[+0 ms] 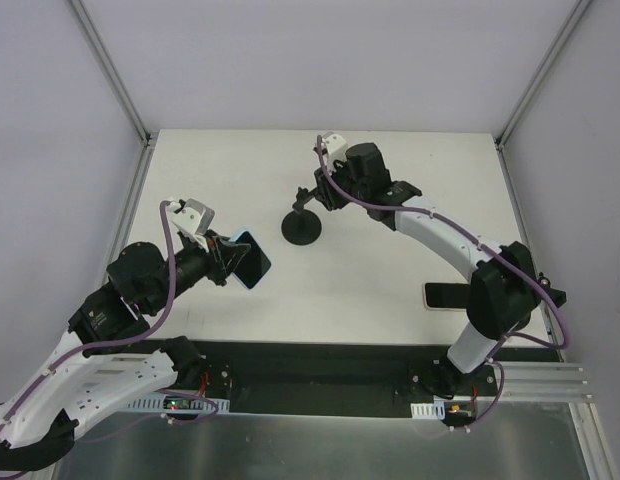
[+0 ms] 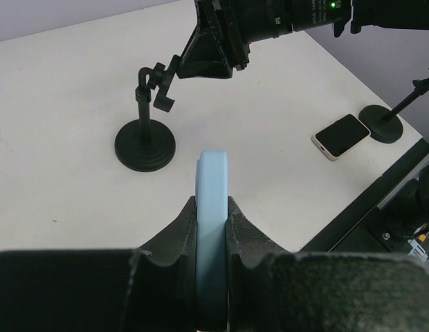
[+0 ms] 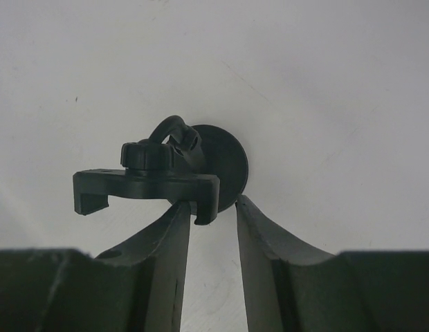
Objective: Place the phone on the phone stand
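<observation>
My left gripper is shut on a phone in a light blue case and holds it on edge above the table, left of the stand. In the left wrist view the phone's edge stands upright between the fingers of that gripper. The black phone stand has a round base and a clamp head. My right gripper is at the clamp. In the right wrist view it is open, with the clamp's right hook between the fingertips.
A second phone with a dark screen lies flat at the right front of the table, partly under the right arm. Beside it stands another black round base with a rod. Walls enclose the white table.
</observation>
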Tool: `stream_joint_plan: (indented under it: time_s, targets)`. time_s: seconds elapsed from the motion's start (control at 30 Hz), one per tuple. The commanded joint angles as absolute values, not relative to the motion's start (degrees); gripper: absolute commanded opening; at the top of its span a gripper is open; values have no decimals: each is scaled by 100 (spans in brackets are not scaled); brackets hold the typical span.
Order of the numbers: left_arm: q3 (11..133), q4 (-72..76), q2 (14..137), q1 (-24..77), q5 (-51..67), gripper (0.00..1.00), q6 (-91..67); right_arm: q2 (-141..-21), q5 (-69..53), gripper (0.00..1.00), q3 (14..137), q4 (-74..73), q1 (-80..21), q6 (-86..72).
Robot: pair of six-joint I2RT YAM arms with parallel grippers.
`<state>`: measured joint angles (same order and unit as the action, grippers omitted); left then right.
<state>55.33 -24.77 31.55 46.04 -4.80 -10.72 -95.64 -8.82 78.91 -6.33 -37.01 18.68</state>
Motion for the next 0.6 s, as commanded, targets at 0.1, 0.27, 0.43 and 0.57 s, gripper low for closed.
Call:
stream_joint_plan:
  time_s: [0.1,0.27,0.43,0.57]
  targets:
    - [5502,-1907,3164,4579,-299,0,-1028,-9826,-897,28,8560,-870,-3735,2153]
    - [5414,-1846,3261,4579,-220,0,-1064,-9809,-1037,1,8526,-879,-3779,2241]
    - [5317,-1653,3576,4579,130,0,-1002,-9327,-731,1,8105,-923,-3937,1962]
    - [5414,-1214,4033,4579,868,0,-914,-8816,-344,1,7665,-1063,-4139,1452]
